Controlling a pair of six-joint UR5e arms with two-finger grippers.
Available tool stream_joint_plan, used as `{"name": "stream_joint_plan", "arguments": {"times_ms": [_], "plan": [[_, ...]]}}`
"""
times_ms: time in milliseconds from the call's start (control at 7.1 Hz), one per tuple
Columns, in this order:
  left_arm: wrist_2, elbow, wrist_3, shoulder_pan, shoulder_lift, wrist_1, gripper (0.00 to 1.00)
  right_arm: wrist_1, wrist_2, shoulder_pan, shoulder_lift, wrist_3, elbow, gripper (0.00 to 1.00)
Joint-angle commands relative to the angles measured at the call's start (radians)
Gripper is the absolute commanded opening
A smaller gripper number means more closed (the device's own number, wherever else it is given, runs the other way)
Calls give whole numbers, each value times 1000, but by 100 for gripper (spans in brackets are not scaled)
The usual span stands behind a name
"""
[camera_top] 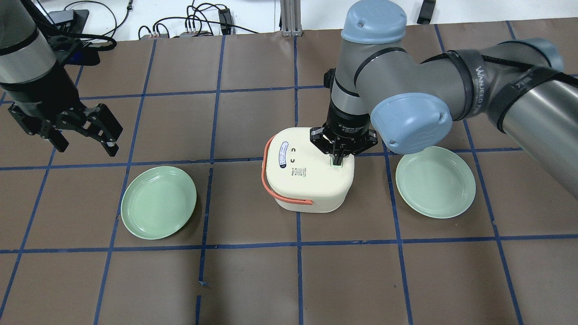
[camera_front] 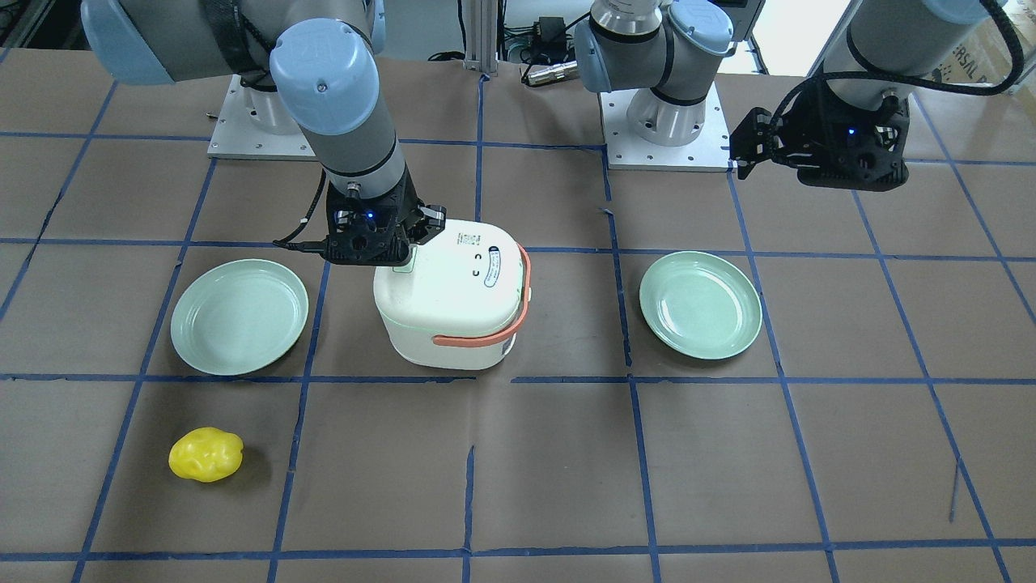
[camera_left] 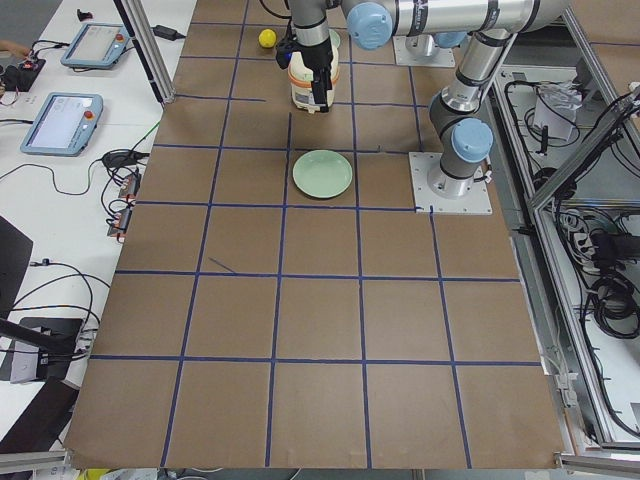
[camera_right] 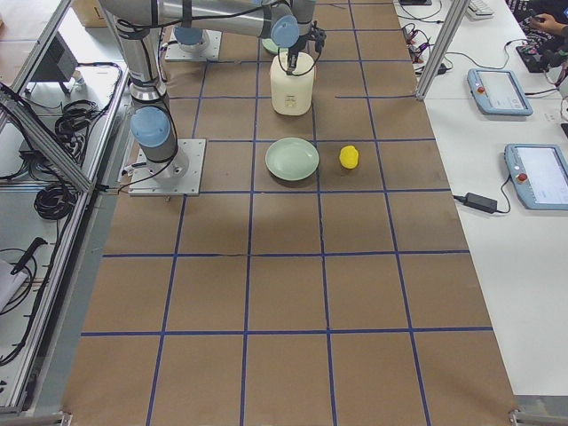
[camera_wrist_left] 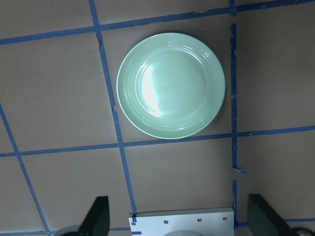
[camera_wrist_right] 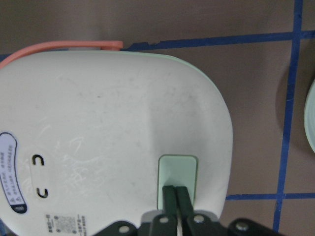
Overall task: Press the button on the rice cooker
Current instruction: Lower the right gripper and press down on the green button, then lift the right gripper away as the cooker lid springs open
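Note:
The white rice cooker [camera_top: 307, 178] with an orange-pink handle [camera_top: 271, 189] stands closed at the table's middle; it also shows in the front view [camera_front: 449, 295]. Its mint-green button [camera_wrist_right: 177, 174] sits on the lid's edge. My right gripper [camera_wrist_right: 176, 194] is shut, fingertips together and touching the button from above; it shows in the overhead view [camera_top: 337, 159] and the front view [camera_front: 405, 257]. My left gripper [camera_top: 83, 135] is open and empty, held high over the table's left, above a green plate [camera_wrist_left: 171, 84].
Two mint-green plates lie on either side of the cooker, one on my left [camera_top: 159, 201] and one on my right [camera_top: 435, 181]. A yellow pepper-like toy [camera_front: 205, 455] lies at the far side beyond the right plate.

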Motion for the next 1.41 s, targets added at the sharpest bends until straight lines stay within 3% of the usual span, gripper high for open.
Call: {"name": "stream_joint_plan", "arguments": {"times_ms": [0,423,704,845,1127,1268], "plan": [[2,0,0,0,0,0,100,-18,0,0,-2,2,15,15],[0,0,0,0,0,0,100,-18,-3,0,-10,8,-2,18],[0,0,0,0,0,0,100,55,-12,0,-25,43,-64,29],[0,0,0,0,0,0,100,131,-29,-2,-22,48,-136,41],[0,0,0,0,0,0,100,174,-165,-17,4,17,-292,100],[0,0,0,0,0,0,100,198,-175,-20,13,-12,-317,100]]}}
